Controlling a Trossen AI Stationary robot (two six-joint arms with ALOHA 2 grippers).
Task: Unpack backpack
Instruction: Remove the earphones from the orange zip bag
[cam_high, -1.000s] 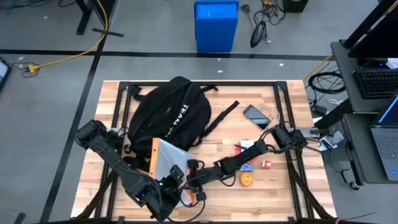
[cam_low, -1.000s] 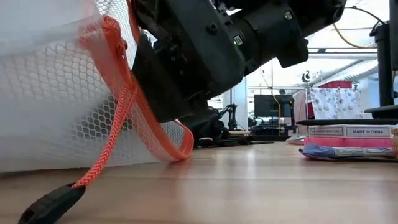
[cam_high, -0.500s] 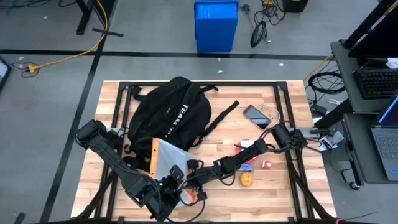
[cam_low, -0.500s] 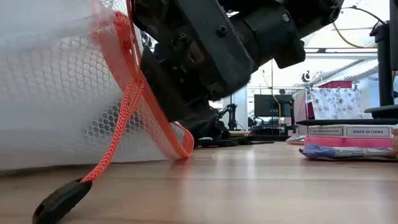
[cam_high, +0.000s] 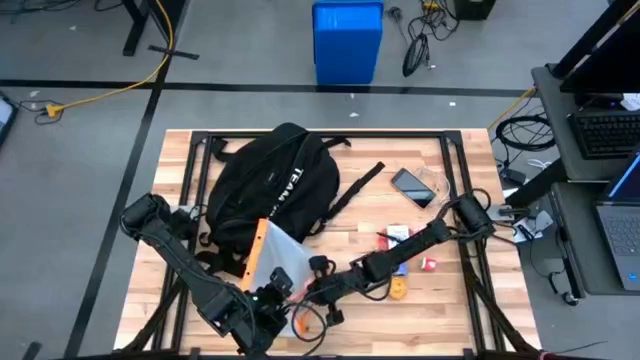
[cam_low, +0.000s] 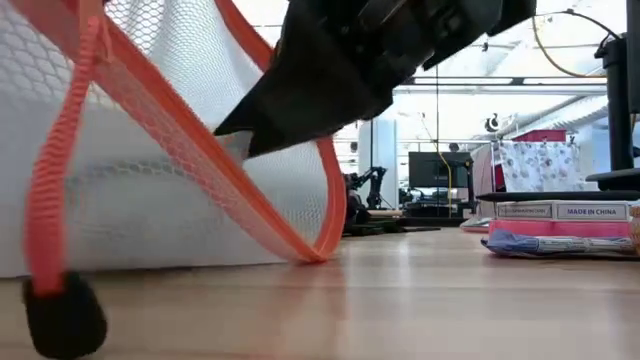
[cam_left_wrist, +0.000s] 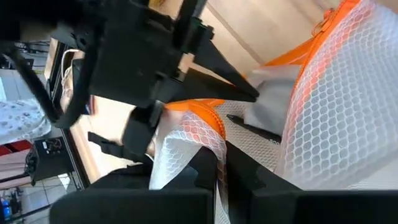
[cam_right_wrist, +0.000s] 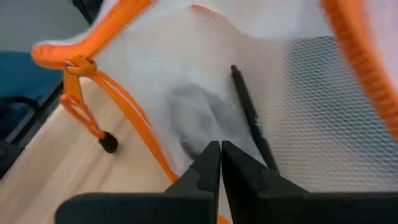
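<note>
Left pincer grips mesh pouch (cam_high: 278, 262); backpack (cam_high: 268, 180) lies lengthwise front-to-back

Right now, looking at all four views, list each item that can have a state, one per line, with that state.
backpack: lying flat on the table's far left half, straps loose.
mesh pouch: lifted at one end, orange zipper open.
left end effector: shut on the mesh pouch edge.
right end effector: shut, reaching into the pouch opening.
phone: lying flat, screen dark.
zipper pull: hanging, touching the table.
</note>
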